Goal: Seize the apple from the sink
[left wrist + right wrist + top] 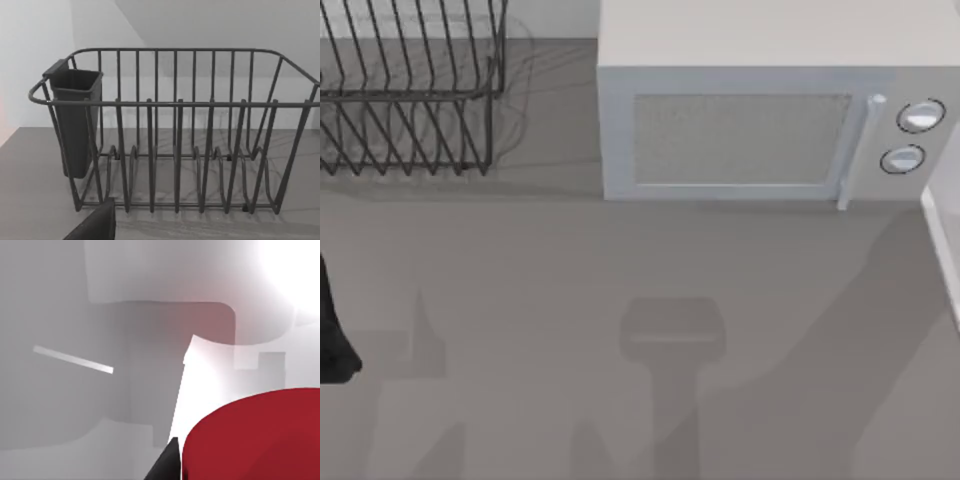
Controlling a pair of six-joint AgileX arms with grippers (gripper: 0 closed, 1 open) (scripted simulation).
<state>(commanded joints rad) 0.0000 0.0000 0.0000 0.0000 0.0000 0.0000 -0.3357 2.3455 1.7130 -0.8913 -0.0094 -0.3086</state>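
The apple (255, 440) is a bright-red rounded object that looms large and very close in the right wrist view. It lies within the pale grey walls of the sink (125, 390). A black tip of my right gripper (167, 465) shows right beside the apple's edge. Whether it touches the apple I cannot tell. My left gripper (95, 225) appears as a dark corner in the left wrist view, facing the dish rack. In the top view, my left arm (332, 335) is parked at the table's left edge.
A black wire dish rack (410, 90) with a dark utensil cup (75, 120) stands at the back left. A white microwave (760, 110) with two round knobs stands at the back, right of centre. A white rim (942, 240) runs along the table's right edge.
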